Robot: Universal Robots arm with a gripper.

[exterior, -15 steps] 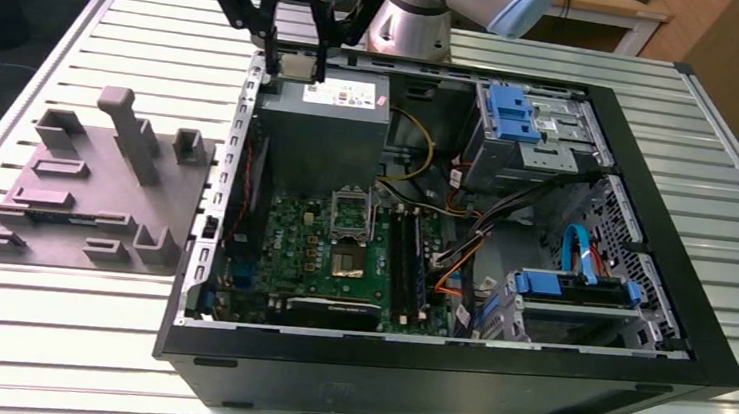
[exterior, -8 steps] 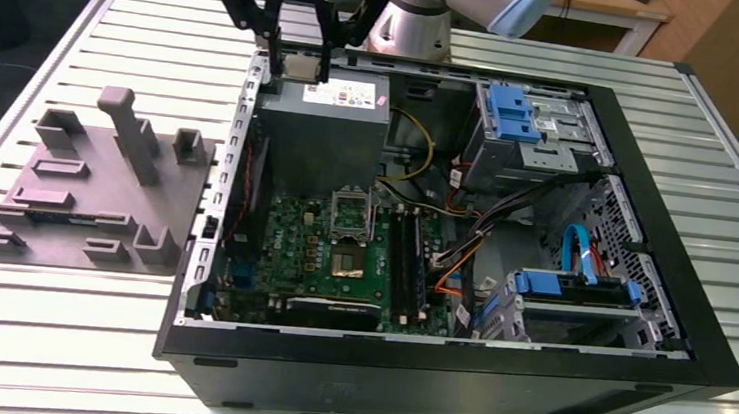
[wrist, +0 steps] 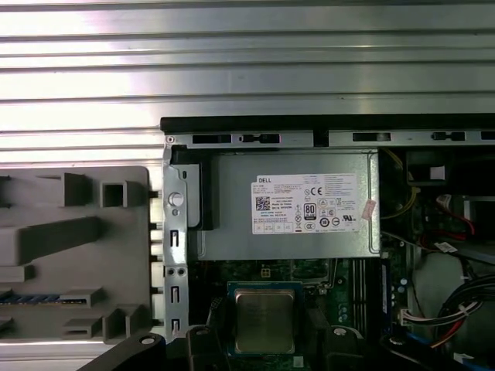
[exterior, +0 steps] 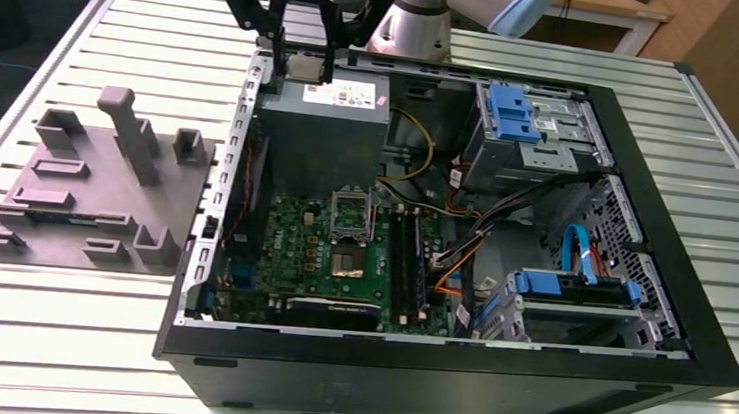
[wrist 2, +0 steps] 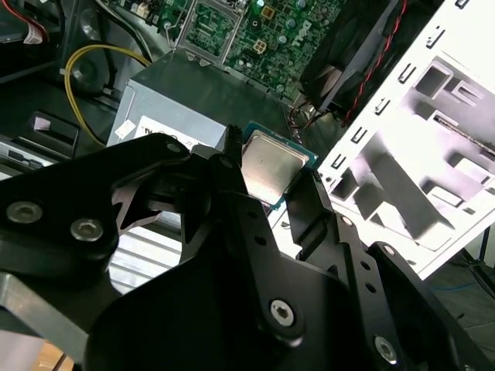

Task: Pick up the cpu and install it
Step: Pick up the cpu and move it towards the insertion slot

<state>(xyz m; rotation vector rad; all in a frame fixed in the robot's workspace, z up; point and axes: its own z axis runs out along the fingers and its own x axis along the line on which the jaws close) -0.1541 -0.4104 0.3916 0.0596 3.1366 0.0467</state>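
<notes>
The claw (wrist 2: 269, 176) gripped the cpu (wrist 2: 267, 164) by opposite edges, power supply (wrist 2: 178, 97) beneath; a level carry to the socket (wrist 2: 203, 27) seemed wise.

the cpu (exterior: 305, 66) is seen at the upper left-centre of the exterior view, clamped at two opposite edges by the hand (exterior: 305, 59). in both wrist views a small flat square is shown, with a silvery-grey metal top and a thin green rim.
</notes>
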